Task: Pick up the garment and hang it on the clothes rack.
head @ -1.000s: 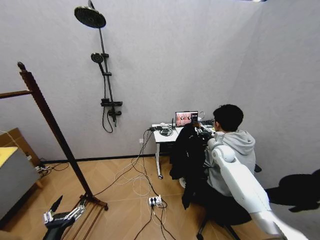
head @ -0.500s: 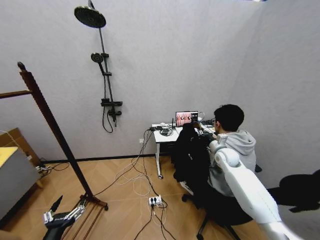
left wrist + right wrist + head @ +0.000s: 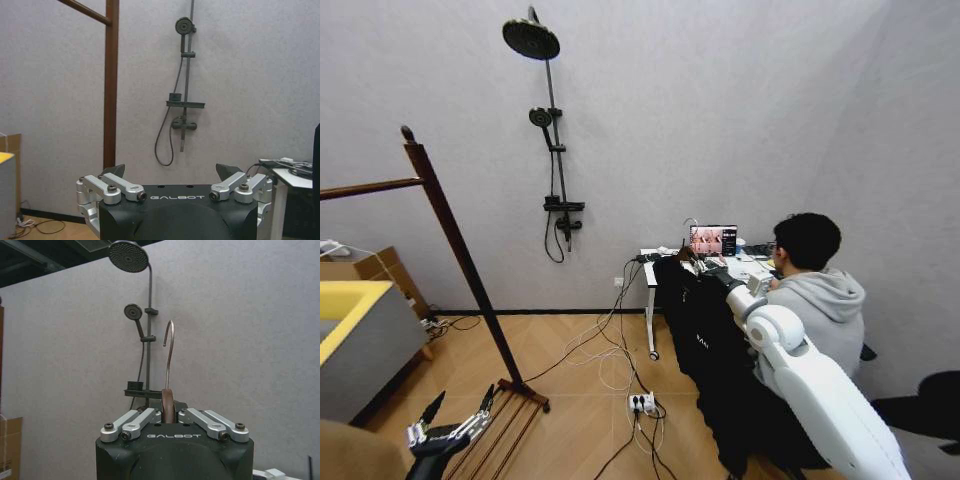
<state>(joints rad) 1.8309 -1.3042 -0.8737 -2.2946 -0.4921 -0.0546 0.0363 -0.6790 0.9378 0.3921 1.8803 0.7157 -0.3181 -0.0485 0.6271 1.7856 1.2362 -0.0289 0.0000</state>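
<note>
View swung left vs a second ago — camera moved, clothes rack (image 3: 450, 235) sat nearer centre; right gripper (image 3: 169, 416) clenched on hanger (image 3: 169, 365), garment (image 3: 705, 335) hung full-length off floor beside person; left gripper (image 3: 170, 172) released, low, idle; carry toward rack likely underway.

We note the garment (image 3: 705, 330) as plain black with no pattern. The clothes rack (image 3: 460, 255) reads dark reddish-brown wood. The right end effector (image 3: 169, 416) has a black body with silver linkages, closed on a brown wooden hanger (image 3: 167, 401) with a silvery metal hook. The left end effector (image 3: 170, 172) shows the same black and silver. The wall (image 3: 720, 100) is plain pale grey; the floor (image 3: 580, 420) is tan herringbone wood.
</note>
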